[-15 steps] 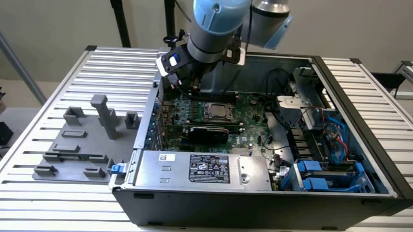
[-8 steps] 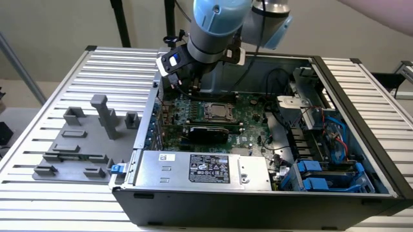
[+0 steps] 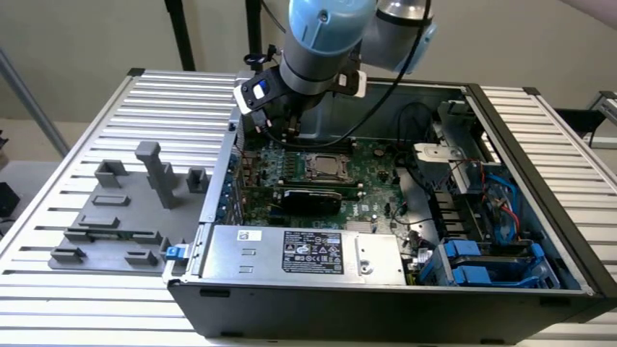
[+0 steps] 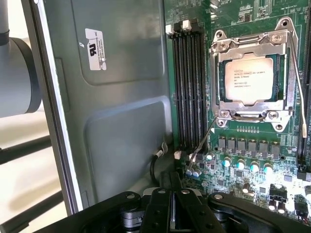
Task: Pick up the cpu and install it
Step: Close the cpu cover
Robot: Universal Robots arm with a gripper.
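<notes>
Slatted tabletop (image 3: pixel 173 94) carrying an open computer case (image 3: pixel 386 307), cpu (image 4: pixel 249 77) seated in the motherboard socket (image 4: pixel 248 115), gripper (image 4: pixel 171 191) with jaws pressed together hovering over the board's edge beside memory slots (image 4: pixel 189 82).

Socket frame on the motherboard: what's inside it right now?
The cpu lies inside the socket frame, its silvery printed top showing through the opening. The frame's metal rim covers its edges, and anything beneath the chip is hidden.

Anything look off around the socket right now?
The cpu lies flat and square inside the metal frame. One oddity: a thin wire lever sticks out slantwise from the frame's corner toward the memory slots, so it may be unlatched. Nothing else stands out.
</notes>
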